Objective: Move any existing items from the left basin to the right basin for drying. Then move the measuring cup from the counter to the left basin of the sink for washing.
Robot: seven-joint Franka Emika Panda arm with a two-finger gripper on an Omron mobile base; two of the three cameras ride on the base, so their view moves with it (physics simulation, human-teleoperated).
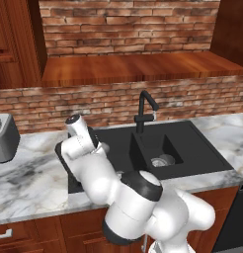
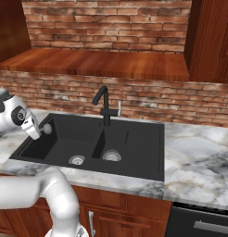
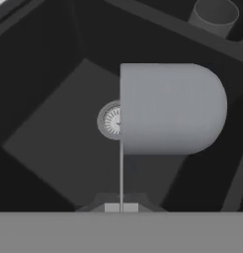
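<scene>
Second step in hand: gripper [image 3: 121, 207] closed on the measuring cup's thin handle, so the measuring cup [image 3: 170, 108] hangs over the left basin [image 3: 54, 143], left of its drain [image 3: 109, 120]. The clear cup [image 3: 213, 17] appears to sit in the right basin [image 2: 129, 143]. Next: lower, then open the fingers.

One black sink [image 2: 134, 152] with two bowls in it: a big one [image 2: 60, 139] and a small one [image 2: 123, 141]. Two round silver drains [image 2: 76, 160], one in each bowl. One black tap [image 2: 104, 104]. One grey measuring cup [image 3: 170, 108]. One clear cup [image 3: 212, 17]. One toaster [image 1: 5, 138]. One white marble table [image 2: 199, 157].
</scene>
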